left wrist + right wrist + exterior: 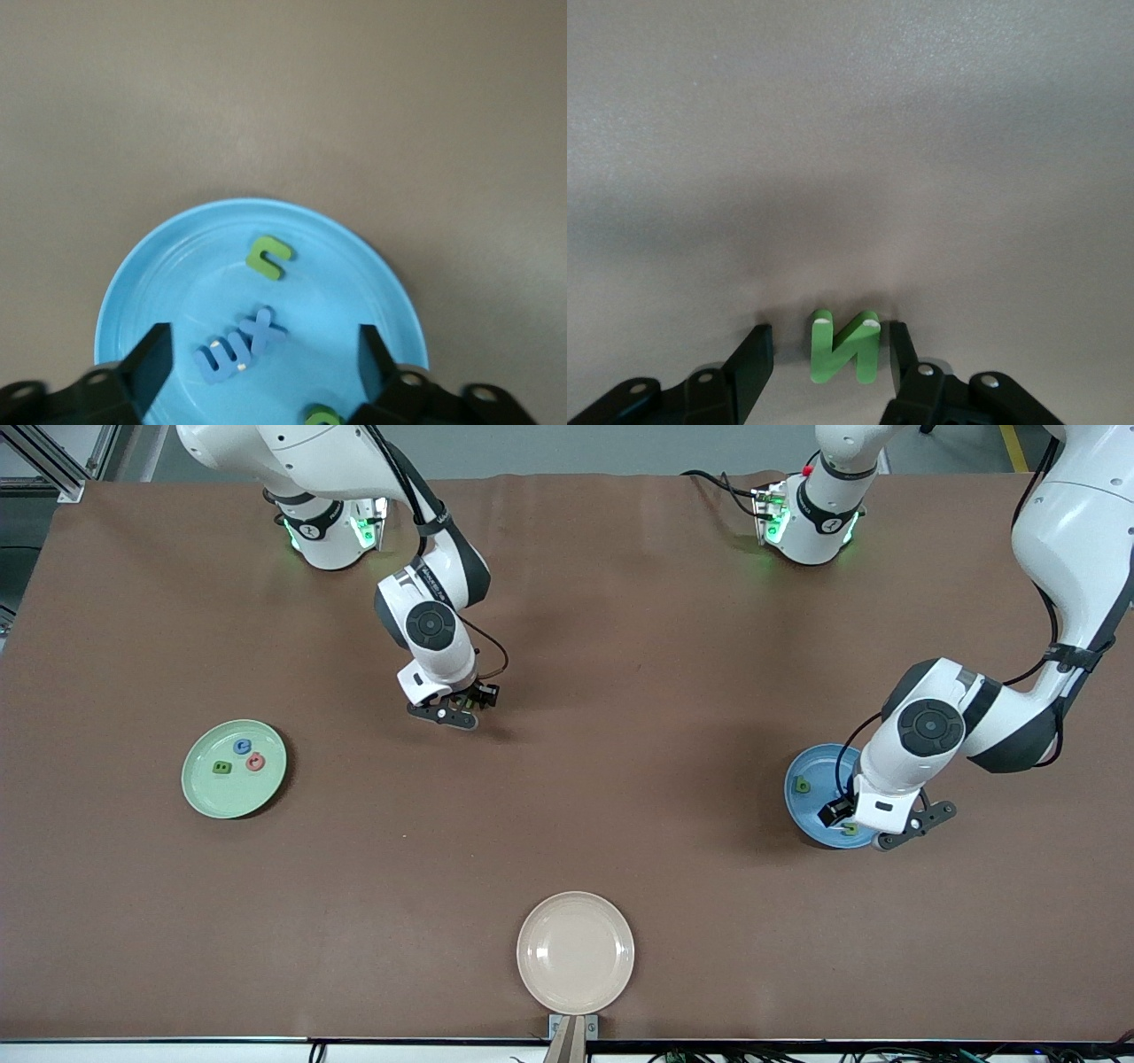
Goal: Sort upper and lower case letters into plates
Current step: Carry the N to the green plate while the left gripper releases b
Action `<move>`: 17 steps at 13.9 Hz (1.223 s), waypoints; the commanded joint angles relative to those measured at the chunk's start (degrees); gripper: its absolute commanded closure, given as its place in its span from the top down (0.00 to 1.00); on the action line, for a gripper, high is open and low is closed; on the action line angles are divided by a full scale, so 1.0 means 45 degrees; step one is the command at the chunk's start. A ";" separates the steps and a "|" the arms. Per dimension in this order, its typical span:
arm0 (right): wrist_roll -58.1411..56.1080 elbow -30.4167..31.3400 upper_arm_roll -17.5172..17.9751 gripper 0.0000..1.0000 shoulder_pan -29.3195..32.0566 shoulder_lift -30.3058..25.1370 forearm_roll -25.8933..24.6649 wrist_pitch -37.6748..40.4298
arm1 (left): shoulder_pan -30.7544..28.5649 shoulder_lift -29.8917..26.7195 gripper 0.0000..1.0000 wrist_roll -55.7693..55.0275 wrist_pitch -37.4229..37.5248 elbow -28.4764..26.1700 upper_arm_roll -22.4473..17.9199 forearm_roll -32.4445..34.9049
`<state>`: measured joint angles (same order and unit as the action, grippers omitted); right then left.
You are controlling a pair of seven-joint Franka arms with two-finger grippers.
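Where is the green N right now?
The green N stands on the bare table between the right gripper's fingers, which do not yet grip it; it sits mid-table, farther from the front camera than the mint plate.

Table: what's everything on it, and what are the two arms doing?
mint green plate: one, toward the right arm's end of the table
letters on the mint plate: three; blue, red, green
blue plate: one, toward the left arm's end
letters in the blue plate: four; two green, two blue touching each other
cream plate: one, nearest the front camera
green N: one, on the bare table
left gripper: open, over the blue plate
right gripper: open, fingers either side of the green N
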<state>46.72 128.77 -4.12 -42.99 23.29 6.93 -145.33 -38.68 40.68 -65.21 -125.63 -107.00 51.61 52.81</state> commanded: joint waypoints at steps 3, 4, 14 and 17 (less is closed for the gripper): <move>0.0088 0.0233 -0.0100 0.33 -0.0134 -0.0019 0.0219 -0.0068 | 0.0099 -0.0232 1.00 -0.0001 0.0298 0.0845 0.0580 0.0041; 0.0088 0.0213 -0.0100 0.29 -0.0115 0.0001 0.0219 -0.0068 | 0.0099 -0.0232 1.00 0.0289 0.0706 0.1157 0.0813 0.0041; -0.1817 -0.0958 -0.0256 0.13 0.1735 -0.2514 0.0063 0.4653 | 0.0760 -0.0272 1.00 0.8258 0.6135 0.5882 0.1402 -0.2303; -0.5951 -0.0959 -0.0256 0.13 0.4290 -0.3046 0.0043 0.5283 | 0.1951 -0.0174 1.00 0.8261 0.6413 0.6744 0.1246 -0.2303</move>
<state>30.54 122.57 -6.10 -31.04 11.78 6.95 -122.26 -34.12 39.84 -29.03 -99.11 -79.92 58.18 42.93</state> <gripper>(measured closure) 0.665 0.000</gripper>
